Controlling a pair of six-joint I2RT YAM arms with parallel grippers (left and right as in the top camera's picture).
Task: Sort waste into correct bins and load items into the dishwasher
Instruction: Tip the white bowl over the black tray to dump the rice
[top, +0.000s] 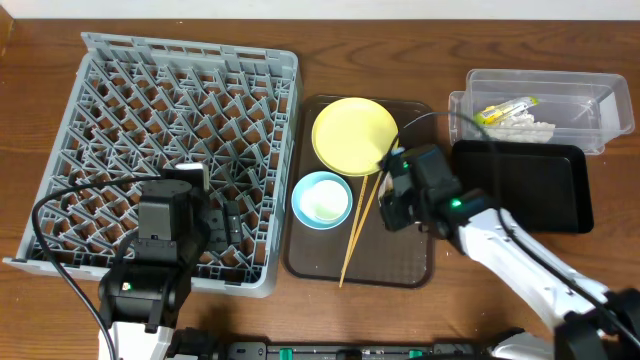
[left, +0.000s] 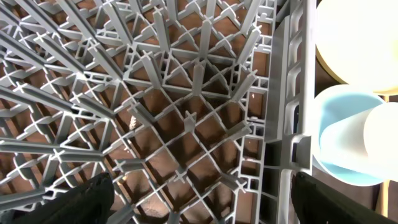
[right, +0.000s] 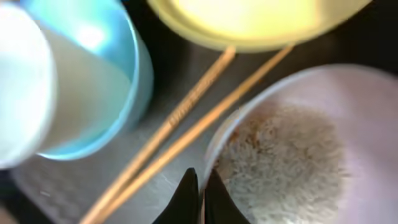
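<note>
With the right gripper (right: 200, 177) seemingly pinched on just the rim of the white bowl (right: 348, 112), set on the tray (top: 410, 265) by the chopsticks (right: 186, 124), scraps (right: 280, 162) could be spilled if the bowl is tipped or slips when lifted

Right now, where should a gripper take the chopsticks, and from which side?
The end nearest the robot, from straight above, jaws across both. The chopsticks lie flat on the brown tray and converge there, clear of the blue bowl; their upper ends spread and meet the yellow plate.
</note>
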